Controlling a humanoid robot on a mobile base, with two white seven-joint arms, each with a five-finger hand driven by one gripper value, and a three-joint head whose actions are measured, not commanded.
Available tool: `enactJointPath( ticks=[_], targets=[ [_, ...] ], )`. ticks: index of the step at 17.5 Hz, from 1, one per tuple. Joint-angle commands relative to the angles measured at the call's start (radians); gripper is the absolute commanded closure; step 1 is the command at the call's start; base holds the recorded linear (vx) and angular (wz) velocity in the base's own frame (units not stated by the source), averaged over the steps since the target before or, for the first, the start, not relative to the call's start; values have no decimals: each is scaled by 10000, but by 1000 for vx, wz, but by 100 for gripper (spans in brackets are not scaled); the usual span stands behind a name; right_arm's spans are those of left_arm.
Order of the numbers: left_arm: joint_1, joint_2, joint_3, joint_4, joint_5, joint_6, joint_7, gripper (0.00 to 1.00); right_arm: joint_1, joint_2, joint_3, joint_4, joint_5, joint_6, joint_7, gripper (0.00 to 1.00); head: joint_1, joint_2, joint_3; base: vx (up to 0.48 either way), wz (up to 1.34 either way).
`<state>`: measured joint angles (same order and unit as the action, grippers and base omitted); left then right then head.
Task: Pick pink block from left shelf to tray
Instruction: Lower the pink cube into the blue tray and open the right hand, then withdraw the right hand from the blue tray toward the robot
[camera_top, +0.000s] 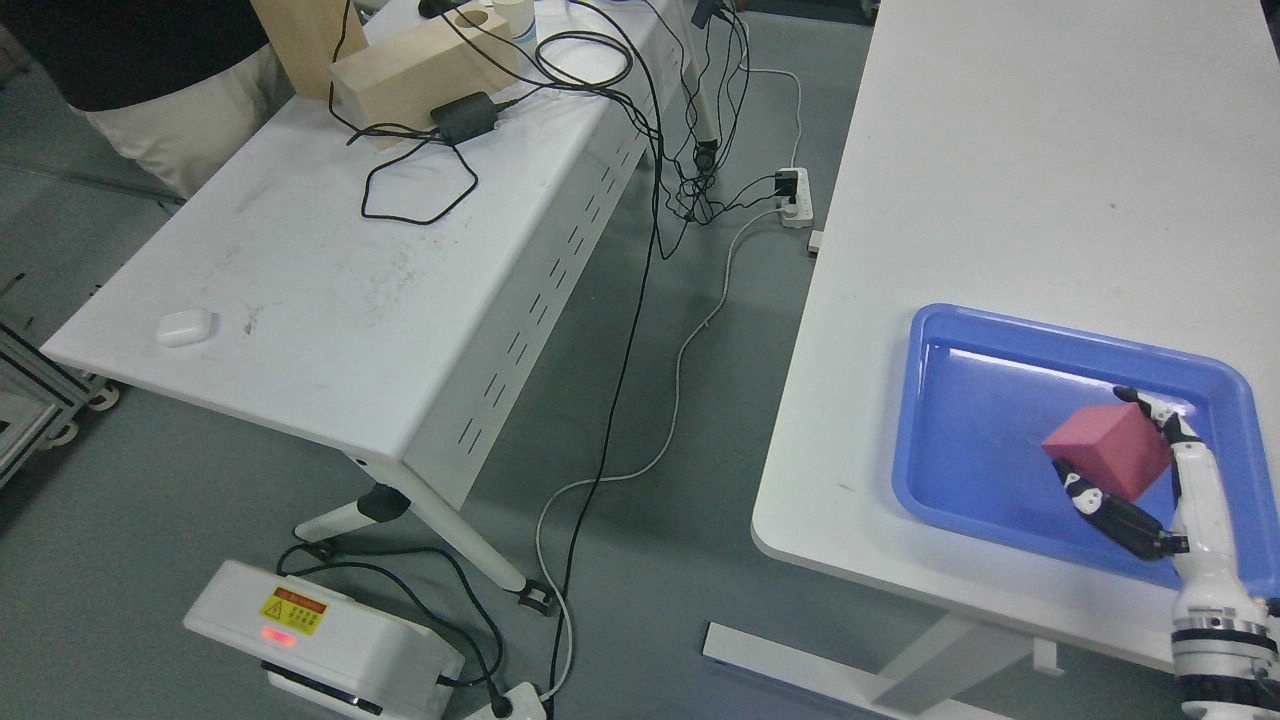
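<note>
A pink block (1108, 450) hangs over the blue tray (960, 350) on the right-hand white table. My right hand (1120, 455), white with black fingers, comes in from the lower right and is shut on the block, one finger at its top right corner and another under its lower left edge. The block is tilted, and I cannot tell whether it touches the tray floor. My left arm is out of the picture.
A second white table (300, 260) stands at left with a wooden block (420, 65), a black power adapter (465, 117) with cables and a small white case (185, 327). Cables and a power strip (795, 195) lie on the floor between tables. A person stands at top left.
</note>
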<state>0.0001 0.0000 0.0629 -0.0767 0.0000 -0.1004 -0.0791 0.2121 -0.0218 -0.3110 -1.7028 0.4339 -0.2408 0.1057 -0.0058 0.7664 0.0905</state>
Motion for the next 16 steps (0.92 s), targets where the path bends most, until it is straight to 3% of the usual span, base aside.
enactJointPath(
  ticks=[1, 4, 8, 11, 16],
  targets=[
    [91, 175, 0, 0, -15, -8, -6, 0, 26, -181, -142, 1, -1744, 351, 140, 11, 0, 0, 0, 0, 0],
    [91, 175, 0, 0, -15, -8, -6, 0, 11, -212, -173, 1, -2038, 506, 140, 1, 0, 0, 0, 0, 0],
    [91, 175, 0, 0, -15, -8, -6, 0, -81, -28, -539, 16, -2769, 674, 33, 1, 0, 0, 0, 0, 0],
    [91, 175, 0, 0, -15, -8, -6, 0, -157, 34, -1091, 17, -4091, 1683, 2, 1, 0, 0, 0, 0, 0],
    [91, 175, 0, 0, -15, -8, -6, 0, -158, 43, -1584, 1, -4262, 2315, -334, 1, 0, 1, 0, -3, 0]
  ],
)
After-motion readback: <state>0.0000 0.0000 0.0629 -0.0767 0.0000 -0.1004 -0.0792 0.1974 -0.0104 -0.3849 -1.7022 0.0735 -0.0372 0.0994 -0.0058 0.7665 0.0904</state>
